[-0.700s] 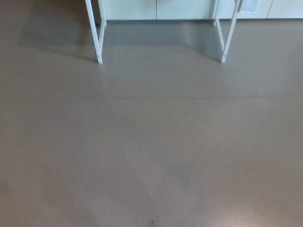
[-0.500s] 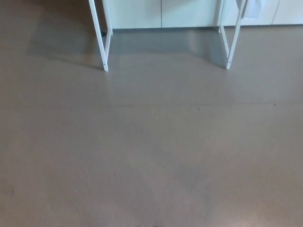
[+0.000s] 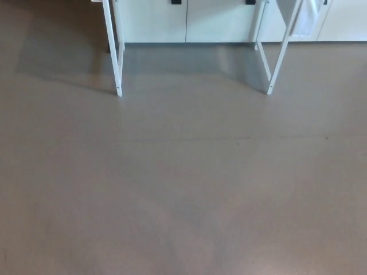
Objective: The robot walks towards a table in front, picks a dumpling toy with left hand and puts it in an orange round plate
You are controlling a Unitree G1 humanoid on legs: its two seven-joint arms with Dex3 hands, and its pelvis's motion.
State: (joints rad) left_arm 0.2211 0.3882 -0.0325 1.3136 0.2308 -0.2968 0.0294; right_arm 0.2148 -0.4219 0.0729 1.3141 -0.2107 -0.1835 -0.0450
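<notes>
Floor [image 3: 183, 189]: I see bare grey-brown surface, near.
Table legs [image 3: 114, 51]: white, far.
Cabinets [image 3: 189, 20]: pale, behind.
Hands: neither shows, so I cannot tell their fingers.

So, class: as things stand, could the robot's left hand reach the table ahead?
Probably not. Only the white table legs show at the top of the view, with open floor before them. No hand is in view, nor the tabletop, so the robot likely must walk closer first.

Smooth, faintly glossy floor [image 3: 183, 189]; white painted metal table legs [image 3: 116, 57]
</notes>
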